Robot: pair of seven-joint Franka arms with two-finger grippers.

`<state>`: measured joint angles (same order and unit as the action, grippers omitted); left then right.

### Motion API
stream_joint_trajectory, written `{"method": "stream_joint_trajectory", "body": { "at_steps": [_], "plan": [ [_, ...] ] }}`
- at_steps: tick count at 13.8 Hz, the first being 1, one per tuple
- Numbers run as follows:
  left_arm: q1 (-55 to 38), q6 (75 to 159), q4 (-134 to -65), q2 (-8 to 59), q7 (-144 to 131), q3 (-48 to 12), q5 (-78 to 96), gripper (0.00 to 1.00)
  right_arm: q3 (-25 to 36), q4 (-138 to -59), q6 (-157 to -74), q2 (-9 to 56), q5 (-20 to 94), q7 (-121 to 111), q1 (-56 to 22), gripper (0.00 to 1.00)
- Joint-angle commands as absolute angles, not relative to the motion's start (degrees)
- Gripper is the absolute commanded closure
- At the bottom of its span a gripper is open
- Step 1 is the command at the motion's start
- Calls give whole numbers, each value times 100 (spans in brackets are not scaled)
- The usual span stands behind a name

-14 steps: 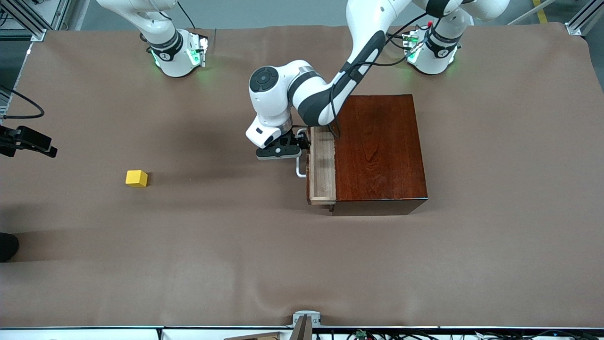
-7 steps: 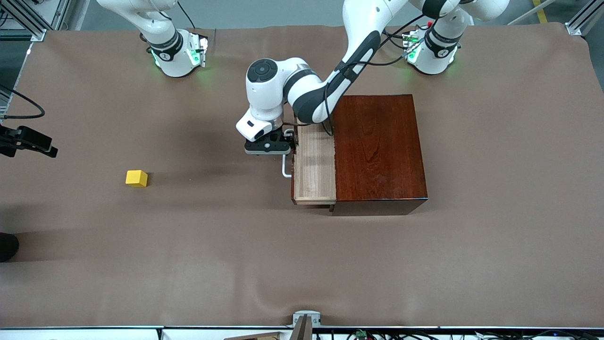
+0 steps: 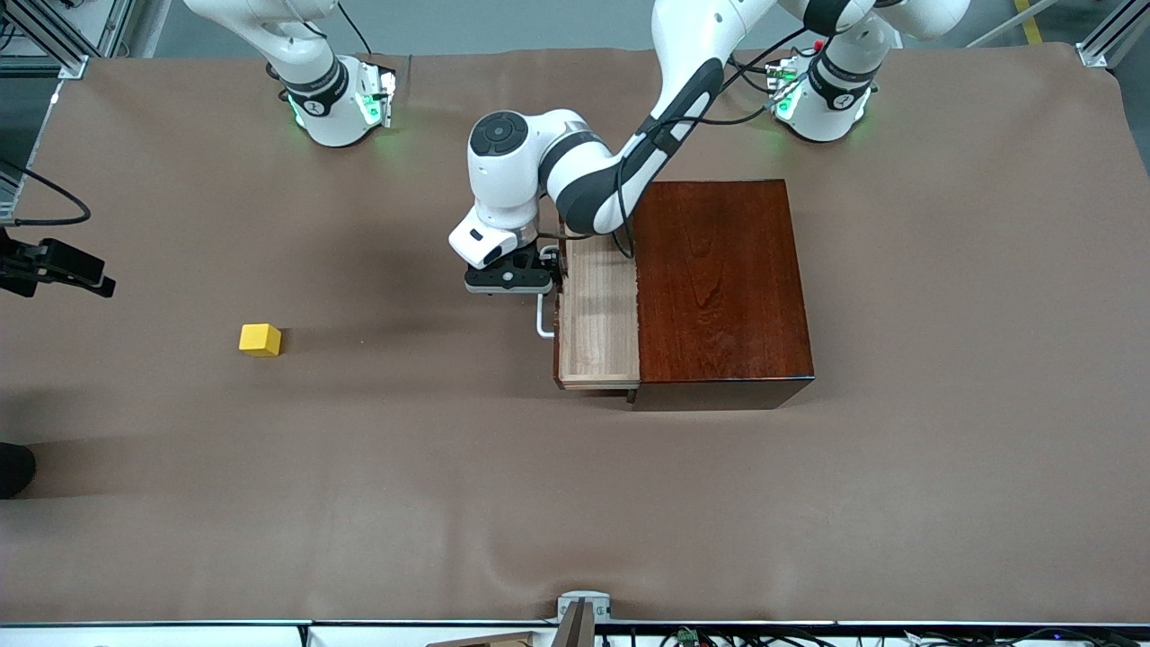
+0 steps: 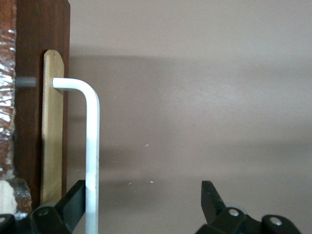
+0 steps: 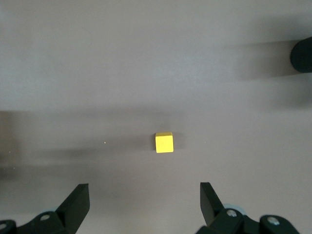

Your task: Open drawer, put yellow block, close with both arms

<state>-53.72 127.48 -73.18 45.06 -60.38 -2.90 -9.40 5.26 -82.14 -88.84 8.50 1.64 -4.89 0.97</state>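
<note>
The dark reddish-brown box (image 3: pixel 719 279) has its drawer (image 3: pixel 600 314) pulled partway out, pale interior showing and empty. The white handle (image 3: pixel 542 322) sticks out from the drawer front (image 4: pixel 36 122). My left gripper (image 3: pixel 532 289) is at the handle and open. In the left wrist view the gripper (image 4: pixel 144 191) has the handle bar (image 4: pixel 91 146) inside its jaws, close against one finger (image 4: pixel 73 195). The yellow block (image 3: pixel 260 340) sits on the table toward the right arm's end. My right gripper (image 5: pixel 144 195) is open and empty, high above the table with the block (image 5: pixel 164 142) below it.
A brown cloth (image 3: pixel 575 503) covers the table. My right gripper (image 3: pixel 58 268) juts in at the edge at the right arm's end. A dark round object (image 3: pixel 13 467) lies at that same edge, nearer the front camera.
The drawer has slid farther out of the box, with the left gripper moving along at the handle toward the right arm's end. Over the last half second it has held still.
</note>
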Motion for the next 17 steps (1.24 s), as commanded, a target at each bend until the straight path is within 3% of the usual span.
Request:
{"method": "stream_joint_trajectory", "body": {
  "at_steps": [1,9,12,17],
  "plan": [
    [-5449,13087,-7014,4624,-6161,-343,-949,0,545,-8427,-8780,774,141,-710,105,0],
    [-5161,12693,-7040,3983,-6179,-299,-949,0,571,-10184,-9165,-403,79,-1406,571,0],
    [-4616,12174,-7058,3464,-6135,-299,-783,0,563,-11308,-10070,-747,79,-1406,528,0],
    [-3623,11587,-7198,2875,-5689,-351,-607,0,536,-12522,-11852,-520,79,-1371,431,0]
  ]
}}
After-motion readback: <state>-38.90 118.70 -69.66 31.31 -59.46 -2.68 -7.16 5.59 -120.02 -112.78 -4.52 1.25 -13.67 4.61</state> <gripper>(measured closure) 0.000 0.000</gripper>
